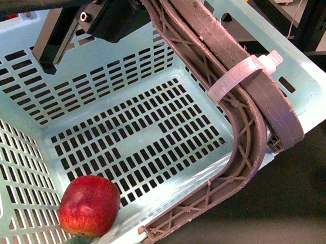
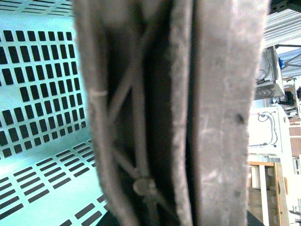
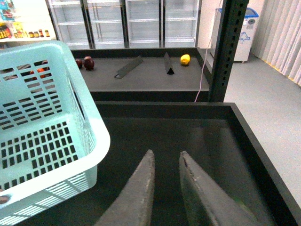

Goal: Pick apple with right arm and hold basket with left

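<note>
We find the apple (image 1: pixel 89 206) inside the basket (image 1: pixel 313 87), lying on the slotted floor in its near-left corner, tight against the near wall and close to the left one. Neither arm holds it.

The basket sits tilted. Its 2 ribbed handles (image 1: pixel 248 132), bound by 1 white zip tie (image 1: pixel 241 73), rise toward the left gripper (image 1: pixel 109 16) at the far edge of the front view. In the left wrist view the handles (image 2: pixel 221 117) fill the picture and hide the jaws, so we cannot tell how far they are closed. We judge from the tilt that the handles are probably gripped.

The right gripper (image 3: pixel 166 155) hangs over the dark desk (image 3: pixel 188 136), to the right of the basket (image 3: pixel 89 122) and outside it. Its jaws stand a narrow gap apart with nothing between them.

We judge the apple firm, fairly heavy for its size and smooth-skinned, so it may roll or slip, and hard pinching would bruise it. The best hold looks to be across its widest part, coming down from above, but the corner leaves little room for a jaw on the wall side. The basket looks light and stiff, and its ribbed handles should give a sure grip.
</note>
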`<state>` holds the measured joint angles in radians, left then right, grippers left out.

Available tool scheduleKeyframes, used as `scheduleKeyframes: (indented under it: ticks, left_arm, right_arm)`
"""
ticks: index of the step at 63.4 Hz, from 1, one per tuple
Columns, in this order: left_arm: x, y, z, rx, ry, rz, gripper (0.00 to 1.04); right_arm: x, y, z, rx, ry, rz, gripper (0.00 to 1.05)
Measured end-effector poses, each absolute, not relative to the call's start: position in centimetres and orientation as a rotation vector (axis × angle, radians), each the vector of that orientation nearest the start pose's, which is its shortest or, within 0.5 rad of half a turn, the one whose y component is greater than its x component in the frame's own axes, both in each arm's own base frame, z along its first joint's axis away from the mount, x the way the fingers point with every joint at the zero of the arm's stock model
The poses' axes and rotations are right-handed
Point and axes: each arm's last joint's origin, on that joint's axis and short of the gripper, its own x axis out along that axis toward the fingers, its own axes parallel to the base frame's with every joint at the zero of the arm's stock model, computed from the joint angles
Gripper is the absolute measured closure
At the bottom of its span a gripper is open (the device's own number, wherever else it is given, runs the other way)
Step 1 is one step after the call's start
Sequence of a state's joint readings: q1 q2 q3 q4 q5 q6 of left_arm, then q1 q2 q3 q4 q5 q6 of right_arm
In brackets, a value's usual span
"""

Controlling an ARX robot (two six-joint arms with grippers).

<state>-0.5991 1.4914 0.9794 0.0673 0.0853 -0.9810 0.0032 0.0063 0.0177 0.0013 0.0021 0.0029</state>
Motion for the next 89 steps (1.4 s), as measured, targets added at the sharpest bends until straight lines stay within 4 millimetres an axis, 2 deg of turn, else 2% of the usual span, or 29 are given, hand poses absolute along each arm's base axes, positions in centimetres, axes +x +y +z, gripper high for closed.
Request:
scheduleKeyframes:
  ticks: [15,21,27,32,38,44,51,67,74,89]
  left_arm:
    - [27.0,-18.8,25.7,-0.812,0.725,-0.399,0.90]
    - [27.1,-18.8,25.7,-0.811,0.724,-0.398,0.90]
    - [27.0,-18.8,25.7,-0.812,0.725,-0.399,0.90]
    - [27.0,-19.2,26.1,-0.767,0.587,-0.292,0.90]
    - [27.3,-18.6,26.5,-0.695,0.435,-0.139,0.90]
    - [28.0,-16.7,27.4,-0.696,0.331,-0.010,0.90]
    - [28.3,-13.3,27.7,-0.839,0.285,0.085,0.90]
    - [29.3,-6.3,22.9,-1.167,0.316,0.335,0.90]
    - [30.4,-4.2,21.7,-1.268,0.307,0.380,0.90]
    - [33.5,-0.9,19.1,-1.351,0.306,0.494,0.90]
  right_arm:
    - [9.7,0.0,16.9,0.003,-0.013,0.001,0.30]
    - [9.7,0.0,16.9,0.003,-0.013,0.002,0.07]
    - [9.7,0.0,16.9,0.003,-0.013,0.002,0.09]
    - [9.7,0.0,16.9,0.003,-0.013,0.002,0.09]
    - [9.7,0.0,16.9,0.003,-0.013,0.003,0.09]
    - [9.7,0.0,16.9,0.003,-0.013,0.002,0.09]
    - [9.7,0.0,16.9,0.003,-0.013,0.002,0.09]
    - [9.7,0.0,16.9,0.003,-0.013,0.003,0.09]
    - [9.7,0.0,16.9,0.003,-0.014,0.003,0.09]
    - [9.7,0.0,16.9,0.003,-0.014,0.003,0.09]
